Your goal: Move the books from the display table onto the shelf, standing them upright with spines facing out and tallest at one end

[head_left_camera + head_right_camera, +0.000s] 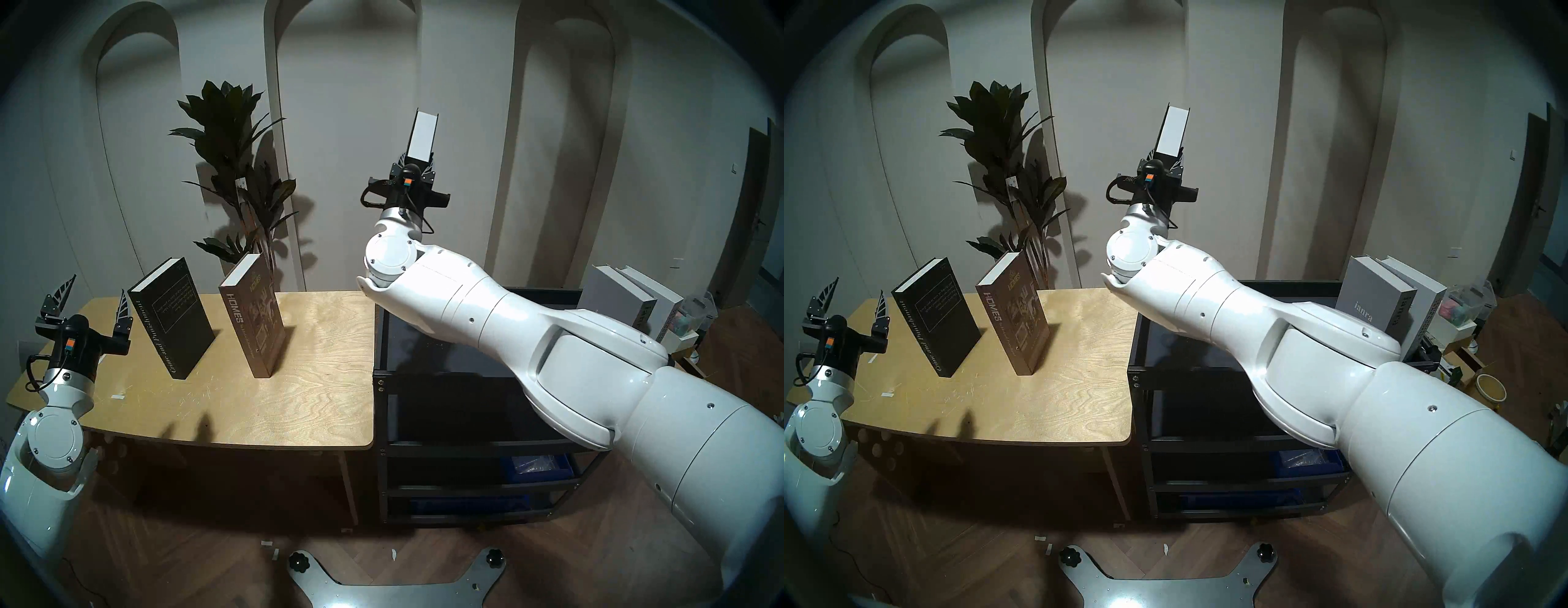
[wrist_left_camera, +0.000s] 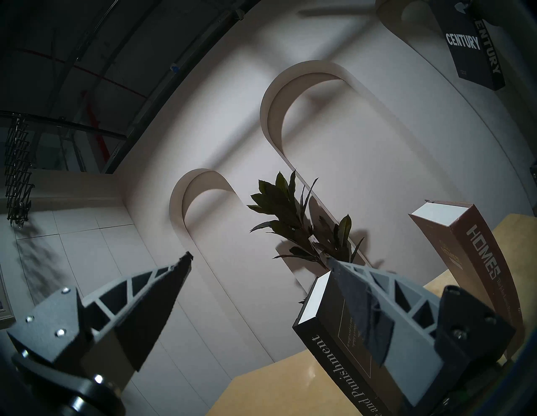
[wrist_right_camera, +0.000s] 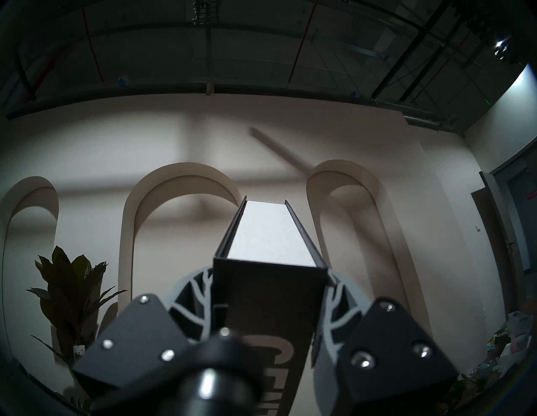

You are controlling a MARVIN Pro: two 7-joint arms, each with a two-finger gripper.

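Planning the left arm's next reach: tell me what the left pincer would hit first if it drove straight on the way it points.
Nothing close, it seems. The open left pincer aims up past the table's far left corner; between its fingers the arched wall and the plant show. Crime and Punishment lies behind its right finger, beside that line, though depth is uncertain.

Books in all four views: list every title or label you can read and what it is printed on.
"HOMES": spine of the brown book on the display table.
"Crime and Punishment": spine of the black book beside it.
"CENTURY": cover and spine of the black book held in the right tool.
"ianra": cover of the grey book on the shelf.
Smaller cover print: too small to read.
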